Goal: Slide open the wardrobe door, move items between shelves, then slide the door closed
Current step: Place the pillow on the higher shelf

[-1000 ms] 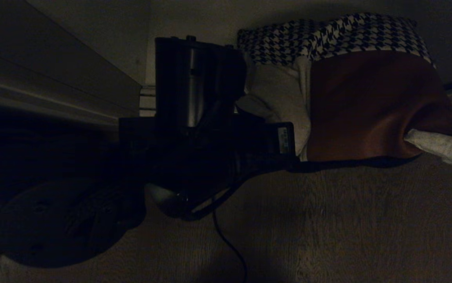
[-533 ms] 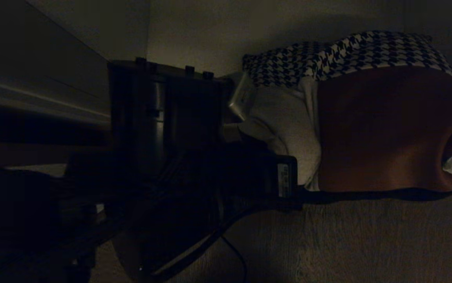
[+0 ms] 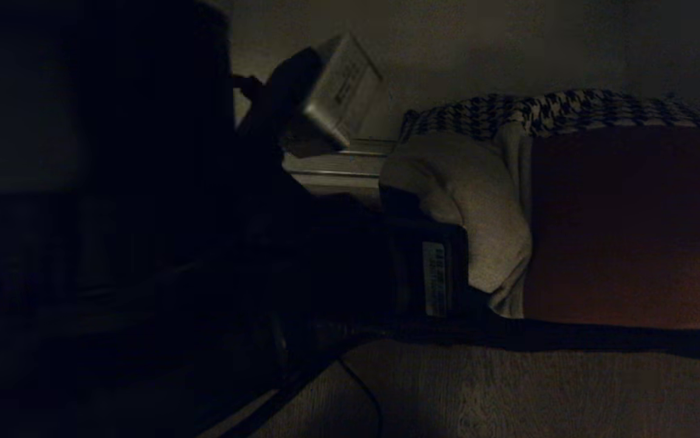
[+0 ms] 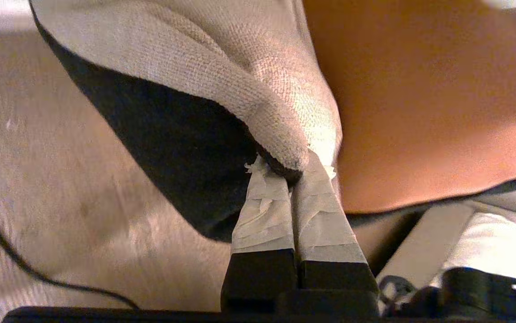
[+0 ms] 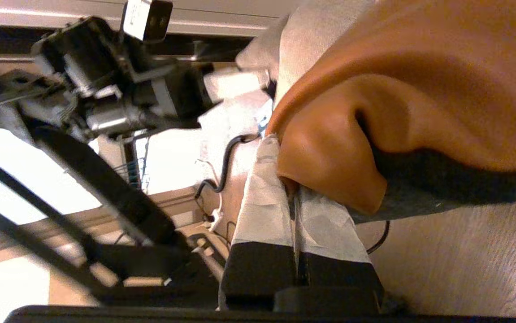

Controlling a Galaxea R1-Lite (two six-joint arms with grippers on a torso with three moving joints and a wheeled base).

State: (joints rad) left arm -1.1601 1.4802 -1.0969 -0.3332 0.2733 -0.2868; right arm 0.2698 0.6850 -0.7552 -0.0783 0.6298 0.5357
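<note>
Cushion cut off at right; left tool pinches its corner

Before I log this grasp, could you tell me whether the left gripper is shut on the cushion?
Shut on it: the left gripper pinches a beige corner of the cushion.

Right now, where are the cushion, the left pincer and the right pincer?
cushion (image 3: 623, 231): head view, rust-brown block.
left pincer (image 4: 291, 172): left wrist view, taped tips pinching beige corner.
right pincer (image 5: 287, 190): right wrist view, tips pinching rust corner.
</note>
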